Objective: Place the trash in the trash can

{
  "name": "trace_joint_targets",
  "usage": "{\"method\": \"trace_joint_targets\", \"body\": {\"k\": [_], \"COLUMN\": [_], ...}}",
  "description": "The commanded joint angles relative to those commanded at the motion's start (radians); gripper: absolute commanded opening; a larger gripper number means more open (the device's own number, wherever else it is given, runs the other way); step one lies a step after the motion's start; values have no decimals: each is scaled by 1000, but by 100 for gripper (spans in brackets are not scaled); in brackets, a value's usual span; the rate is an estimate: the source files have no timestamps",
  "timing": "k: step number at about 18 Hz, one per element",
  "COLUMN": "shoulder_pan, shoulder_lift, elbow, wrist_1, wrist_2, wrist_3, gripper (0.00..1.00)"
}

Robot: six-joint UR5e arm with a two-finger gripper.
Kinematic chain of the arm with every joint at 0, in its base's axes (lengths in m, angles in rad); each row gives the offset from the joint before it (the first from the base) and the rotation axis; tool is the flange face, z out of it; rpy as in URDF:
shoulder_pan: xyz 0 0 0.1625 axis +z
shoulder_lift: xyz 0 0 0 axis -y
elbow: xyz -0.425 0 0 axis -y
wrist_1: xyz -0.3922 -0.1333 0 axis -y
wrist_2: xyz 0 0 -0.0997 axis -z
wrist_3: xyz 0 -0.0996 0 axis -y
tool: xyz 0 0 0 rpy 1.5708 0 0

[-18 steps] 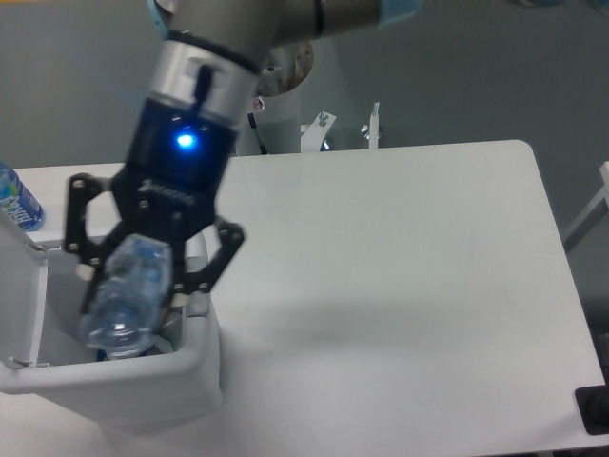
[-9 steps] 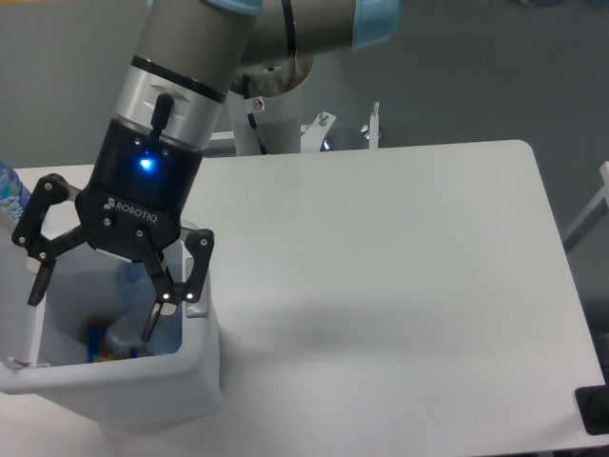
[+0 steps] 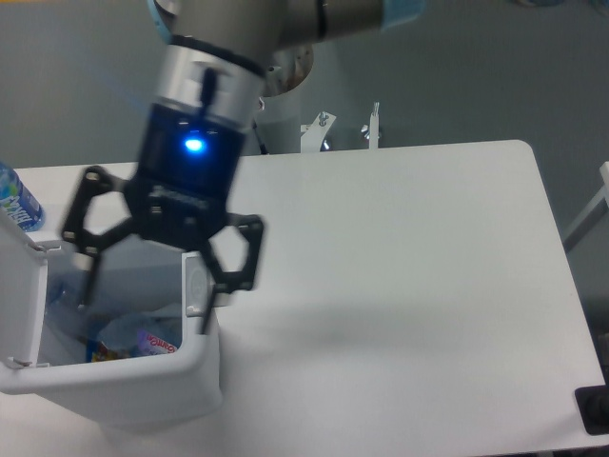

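Observation:
The trash can [image 3: 143,386] is a white bin at the table's front left, with its flip lid [image 3: 21,286] standing open on the left. Inside it lies the crushed clear bluish bottle [image 3: 133,335] with a small label, and beside it something blue and yellow at the bottom. My gripper [image 3: 145,293] hangs over the bin's opening, open, with nothing between its spread black fingers [image 3: 225,276]. The plastic wrapper lies in the bin too.
An uncrushed bottle with a blue label [image 3: 17,200] stands at the far left edge behind the bin lid. The white table [image 3: 400,286] stretches to the right. Metal brackets [image 3: 347,129] sit at its back edge.
The gripper held the crushed bottle over the bin a second ago. It opened and the bottle dropped into the bin. The gripper has since risen and shifted right.

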Motion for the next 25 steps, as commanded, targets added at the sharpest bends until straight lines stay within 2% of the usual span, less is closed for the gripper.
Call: {"method": "trace_joint_targets", "body": {"k": [2,6,8,10,12,15,18,20,25], "shoulder_pan": [40,115,147,149,152,152,154,154,154], "shoulder_lift": [0,17,32,46,69,106,140,155,163], "elbow": [-12,-86,-118,-144,-156,-158,-170,-176,-178], "wrist_1": [-3,-15,-35,-54,-122,-303,-432,-469,-486], "wrist_2": [37,65,152,245,317,429,522,549,565], "wrist_3": [5,144,208,297,406,590,759,828,845], "gripper": [100,100,100,100,100,100,100,100,100]}}
